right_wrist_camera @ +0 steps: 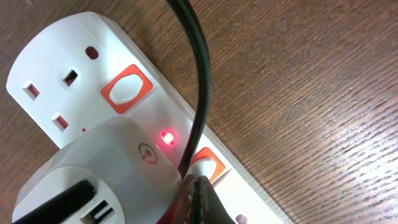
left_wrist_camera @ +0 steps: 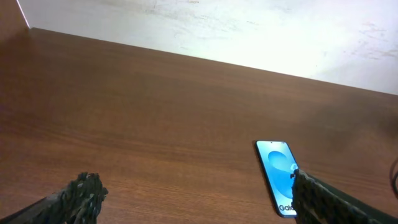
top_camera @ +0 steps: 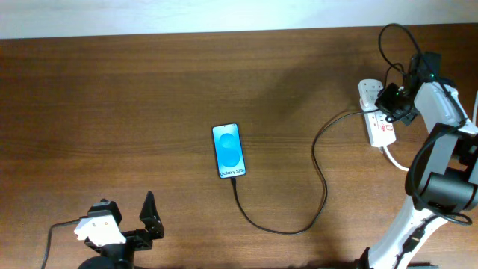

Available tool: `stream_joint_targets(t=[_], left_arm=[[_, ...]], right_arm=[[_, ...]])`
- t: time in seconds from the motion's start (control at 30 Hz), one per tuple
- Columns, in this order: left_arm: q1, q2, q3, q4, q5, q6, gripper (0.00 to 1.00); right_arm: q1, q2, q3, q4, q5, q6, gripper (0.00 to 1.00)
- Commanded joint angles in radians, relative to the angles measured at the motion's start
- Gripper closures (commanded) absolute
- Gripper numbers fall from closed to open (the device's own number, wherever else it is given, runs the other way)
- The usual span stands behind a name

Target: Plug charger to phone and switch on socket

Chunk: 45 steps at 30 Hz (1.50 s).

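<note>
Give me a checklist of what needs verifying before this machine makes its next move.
1. Charger joined to phone: ok, it runs into the lower end.
2. Adapter seated in socket: ok.
3. Red light on: ok.
4. Right pincer at the switch: ok; shut.
5. Left pincer away from phone: ok, open.

Glossy white plastic socket on grained wooden table.
</note>
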State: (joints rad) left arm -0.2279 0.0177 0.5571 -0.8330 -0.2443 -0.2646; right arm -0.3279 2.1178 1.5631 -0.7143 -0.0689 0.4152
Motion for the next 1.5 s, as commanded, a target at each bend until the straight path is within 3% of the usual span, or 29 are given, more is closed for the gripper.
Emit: stream_joint_targets(t=[0.0,0.13,0.3,0.47,0.73,0.77,0.8,0.83,0.87,0.97,1.07,1.17,1.27,1.3,1.4,1.47], left_arm=[[0.002,-0.002,-0.003,0.001,-0.011,0.005,0.01],[0.002,-0.002,-0.003,0.001,-0.011,0.005,0.01],[0.002,-0.002,-0.003,0.002,-0.011,0.005,0.01],[0.002,-0.002,-0.003,0.001,-0.011,0.005,0.00],[0.002,-0.002,-0.003,0.001,-0.011,0.005,0.01],[0.002,-0.002,-0.003,0.001,-0.011,0.005,0.01],[0.002,-0.002,-0.003,0.001,-0.011,0.005,0.00],[0.002,-0.002,-0.003,0.001,-0.011,0.005,0.01],[0.002,-0.002,-0.003,0.002,-0.011,0.005,0.01],[0.002,-0.002,-0.003,0.001,-0.011,0.005,0.01],[0.002,-0.002,-0.003,0.001,-0.011,0.005,0.01],[0.002,-0.002,-0.003,0.001,-0.011,0.005,0.00],[0.002,-0.002,-0.003,0.002,-0.011,0.005,0.01],[0.002,-0.002,-0.003,0.001,-0.011,0.004,0.01],[0.002,-0.002,-0.003,0.001,-0.011,0.005,0.01],[0.002,-0.002,-0.003,0.001,-0.011,0.005,0.01]], right_arm=[[0.130,0.035,-0.033,-0.030,-0.224,0.005,0.96],[0.111,0.010,-0.032,-0.130,0.008,0.011,0.96],[0.044,-0.164,-0.032,-0.249,0.074,0.003,0.96],[0.061,-0.575,-0.032,-0.414,0.043,-0.118,0.96],[0.061,-1.307,-0.032,-0.736,-0.005,-0.198,0.95],[0.061,-1.386,-0.032,-0.767,-0.005,-0.198,0.69],[0.061,-1.464,-0.032,-0.812,-0.005,-0.198,0.30],[0.061,-1.541,-0.032,-0.872,-0.005,-0.198,0.21],[0.061,-1.610,-0.032,-0.935,-0.005,-0.198,0.02],[0.061,-1.723,-0.033,-0.983,0.000,-0.199,0.02],[0.061,-1.823,-0.033,-0.984,-0.033,-0.280,0.01],[0.057,-2.094,-0.034,-0.880,-0.007,-0.295,0.02],[0.039,-2.100,0.001,-0.784,0.011,-0.427,0.02],[0.019,-2.104,-0.062,-0.711,-0.010,-0.459,0.02],[-0.011,-2.112,-0.489,-0.283,-0.258,-0.487,0.02],[0.108,-2.112,-0.706,-0.076,-0.290,-0.486,0.02]])
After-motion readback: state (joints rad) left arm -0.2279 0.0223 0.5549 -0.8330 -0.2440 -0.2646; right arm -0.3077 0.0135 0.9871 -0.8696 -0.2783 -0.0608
